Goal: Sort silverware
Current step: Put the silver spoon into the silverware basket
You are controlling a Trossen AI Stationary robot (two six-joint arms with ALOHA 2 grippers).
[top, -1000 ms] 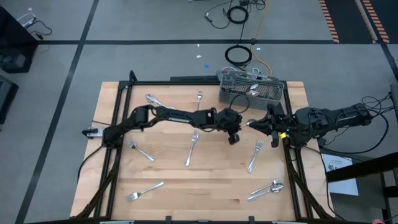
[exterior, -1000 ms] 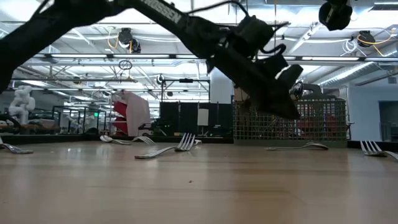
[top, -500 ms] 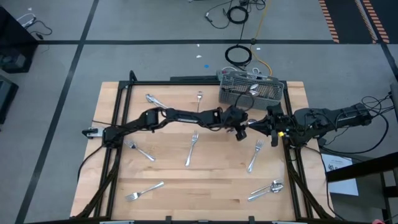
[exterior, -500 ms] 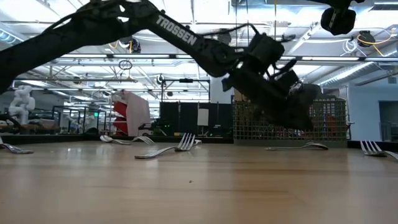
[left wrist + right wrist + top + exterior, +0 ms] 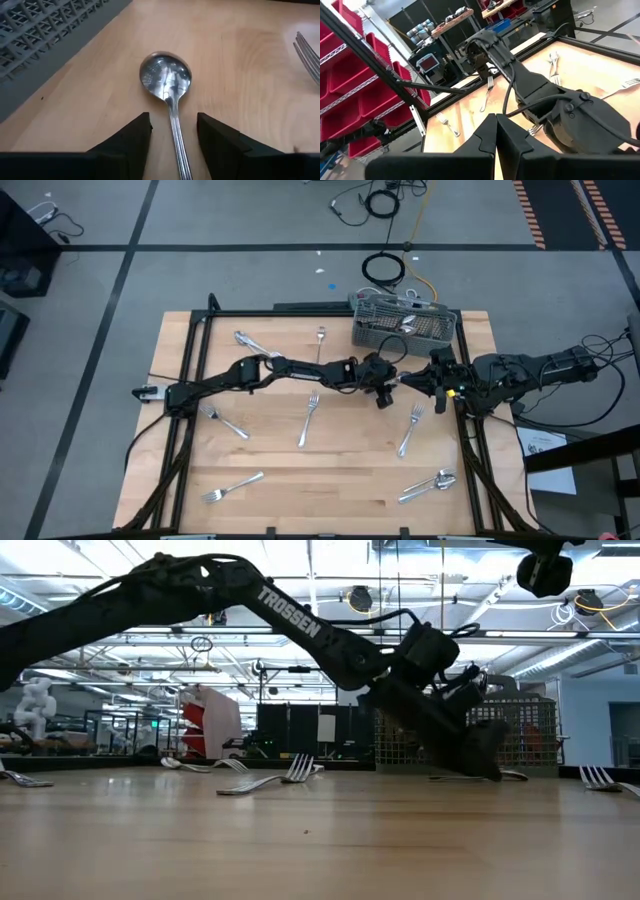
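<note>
The left gripper (image 5: 172, 131) is lower and farther toward the grey caddy (image 5: 404, 327) than a second ago, its fingers now parted around a spoon (image 5: 169, 92) on the table.

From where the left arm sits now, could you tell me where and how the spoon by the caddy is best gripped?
Grip the spoon on its slim handle just behind the bowl, coming in at a slant. It lies flat on the table, and the open left gripper already straddles the handle, so closing across that narrow width looks easiest.
</note>
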